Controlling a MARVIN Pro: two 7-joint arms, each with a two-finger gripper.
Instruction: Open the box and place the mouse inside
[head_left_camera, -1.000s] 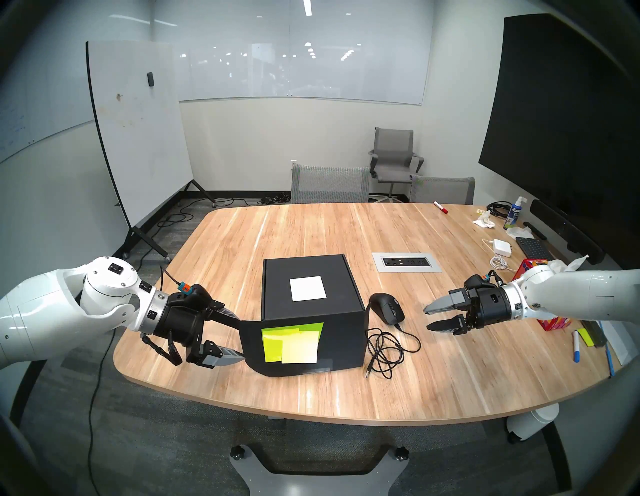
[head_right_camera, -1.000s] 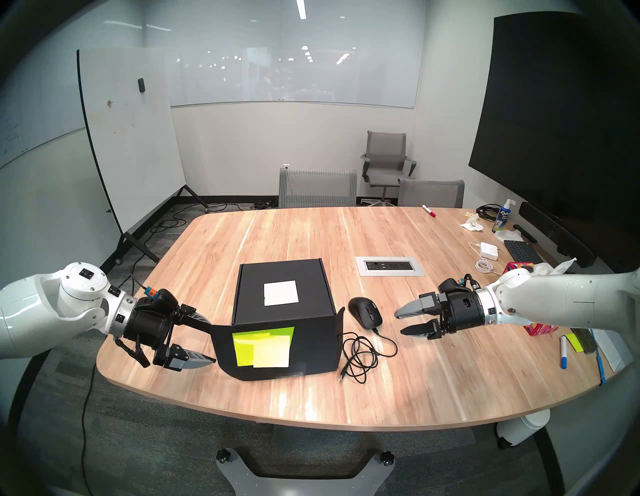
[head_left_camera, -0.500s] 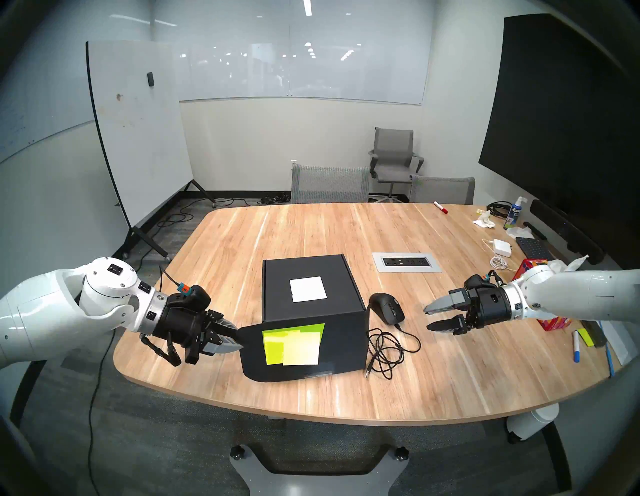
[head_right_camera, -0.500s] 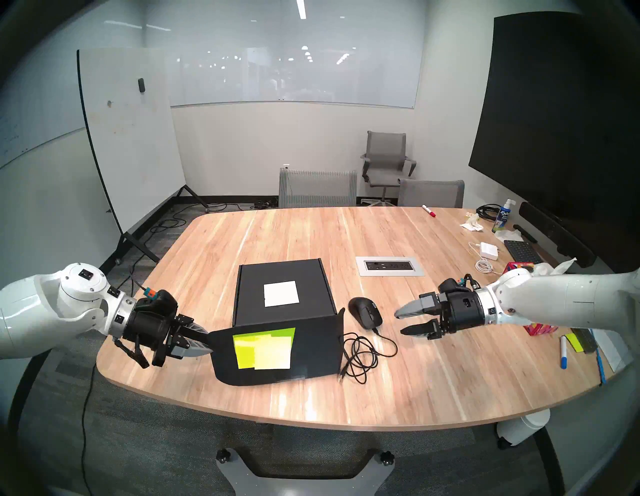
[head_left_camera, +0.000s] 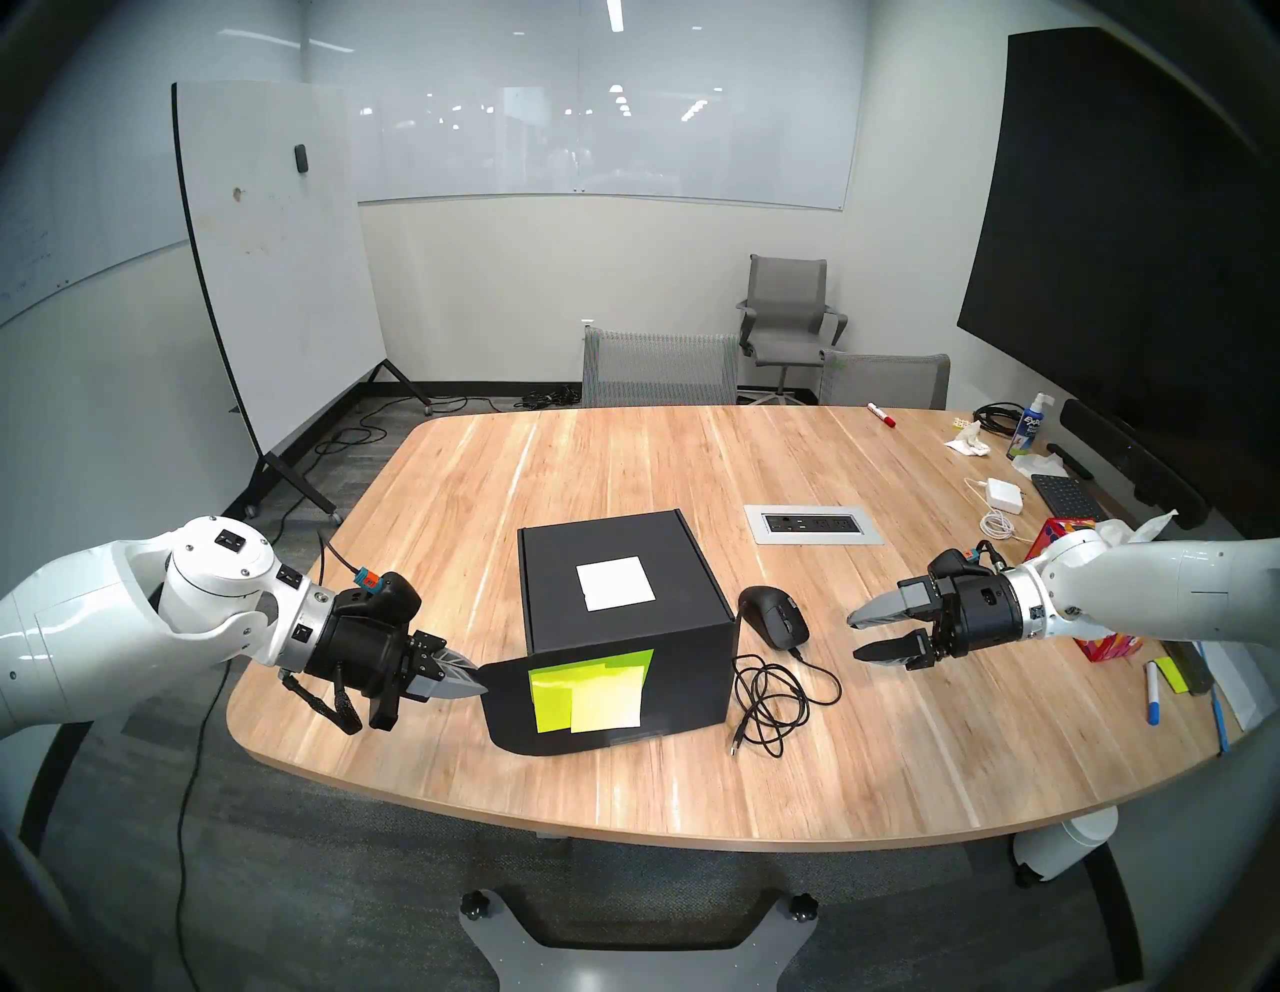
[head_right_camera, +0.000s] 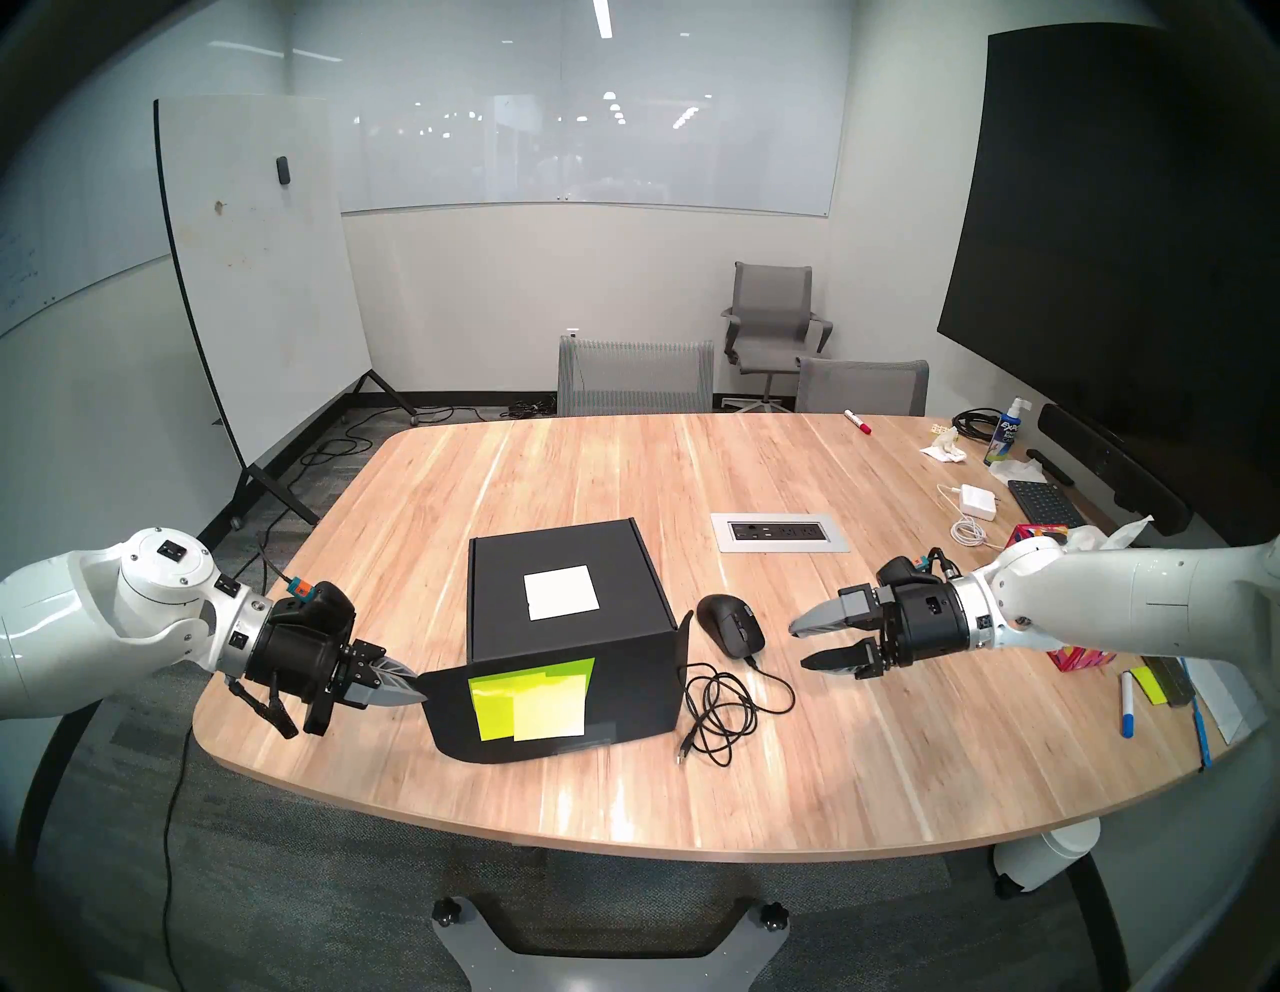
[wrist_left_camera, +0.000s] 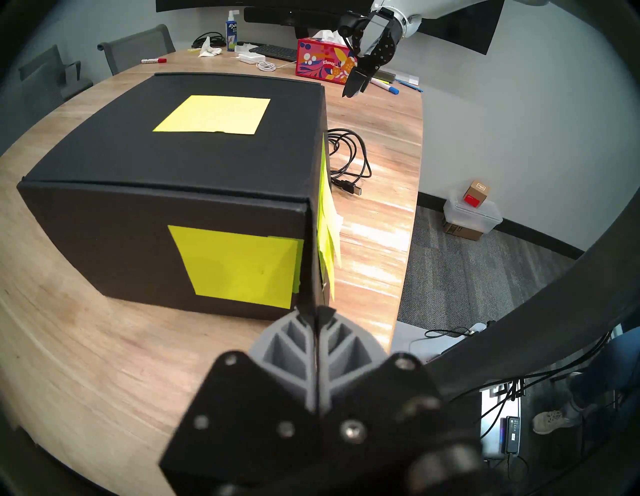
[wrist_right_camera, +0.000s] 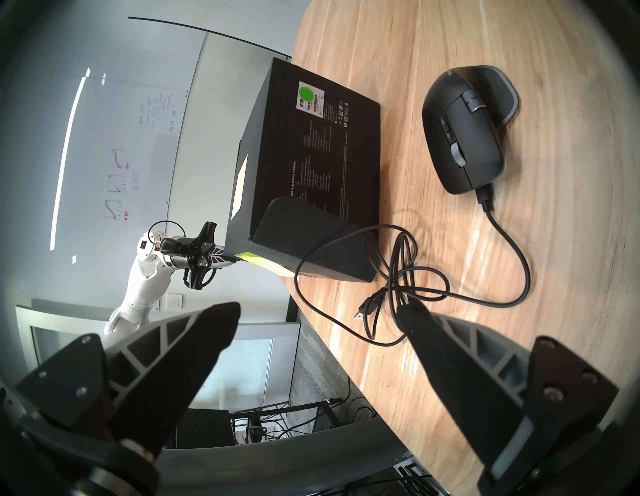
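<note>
Meeting room w/ a rolling whiteboard (head_left_camera: 277, 263) at far left, glass boards on the walls, grey chairs behind a long wood bench (head_left_camera: 623, 457).

Left gripper (head_left_camera: 478, 682) sits at the near-left bench edge, jaws pinched shut on the thin edge of the box's front flap (head_left_camera: 512, 700); left wrist view shows the cardboard edge squeezed between both fingers.

Box (head_left_camera: 623, 603): matte black, closed lid, stands mid-bench near the front edge. Pale sticky note on top, yellow-green sticky notes (head_left_camera: 589, 693) on the front flap, one more on the left side. Its right side carries a white barcode label w/ a green dot and small white print; only "DEVELOPER KIT" reads, rest too small.

Mouse (head_left_camera: 772, 616): black, wired, flat on the bench just right of the box, not touching it. Its cable (head_left_camera: 769, 700) lies coiled in front, USB plug near the box's front-right corner.

Power outlet plate (head_left_camera: 814, 524) set into the bench behind the mouse.

Right gripper (head_left_camera: 859, 637) hovers right of the mouse, jaws wide, nothing between them.

Far right: red floral tissue box (wrist_left_camera: 323, 62) marked "Kleenex", white charger (head_left_camera: 1004, 495), keyboard (head_left_camera: 1067, 495), "EXPO" spray bottle (head_left_camera: 1030, 426), red marker (head_left_camera: 881, 414), blue marker (head_left_camera: 1152, 693).
</note>
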